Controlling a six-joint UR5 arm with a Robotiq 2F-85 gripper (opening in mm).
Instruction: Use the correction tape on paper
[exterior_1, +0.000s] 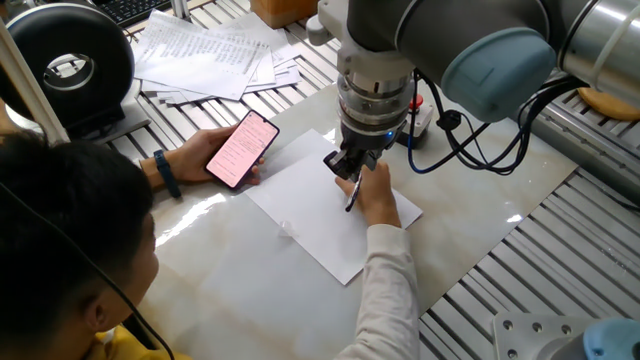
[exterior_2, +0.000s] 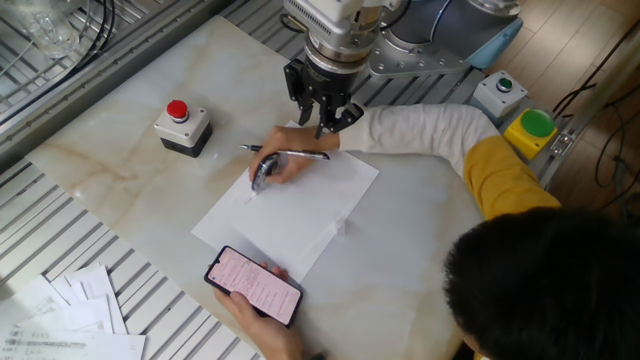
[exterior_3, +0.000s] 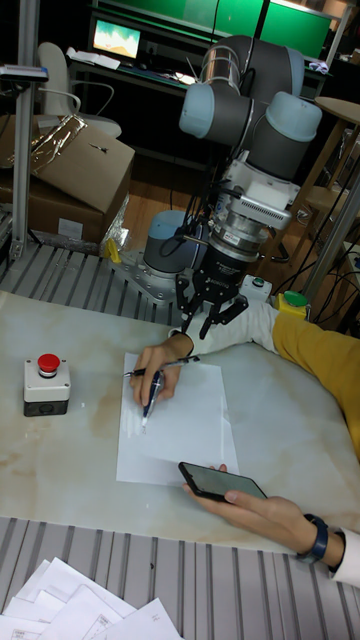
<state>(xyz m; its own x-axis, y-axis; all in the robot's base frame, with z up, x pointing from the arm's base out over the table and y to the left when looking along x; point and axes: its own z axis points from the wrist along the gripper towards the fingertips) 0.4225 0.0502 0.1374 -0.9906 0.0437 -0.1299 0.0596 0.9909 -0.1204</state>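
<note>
The white paper (exterior_1: 310, 220) (exterior_2: 290, 225) (exterior_3: 185, 425) lies flat on the marble table. A person's hand rests on its far part, pressing the small dark correction tape (exterior_2: 261, 173) (exterior_3: 150, 392) onto the sheet. A slim dark pen (exterior_2: 292, 154) lies across the same hand. My gripper (exterior_2: 320, 118) (exterior_3: 208, 320) (exterior_1: 352, 168) hangs just above that hand, pointing down. Its fingers are spread open with nothing between them, and they touch neither the tape nor the paper.
The person's other hand holds a phone (exterior_1: 242, 148) (exterior_2: 255, 283) (exterior_3: 220, 482) at the sheet's edge. A red button box (exterior_2: 182, 128) (exterior_3: 47, 383) stands on the table, and a pile of printed sheets (exterior_1: 215, 55) (exterior_3: 90, 610) lies past it. The person's sleeve (exterior_2: 420, 130) reaches under my arm.
</note>
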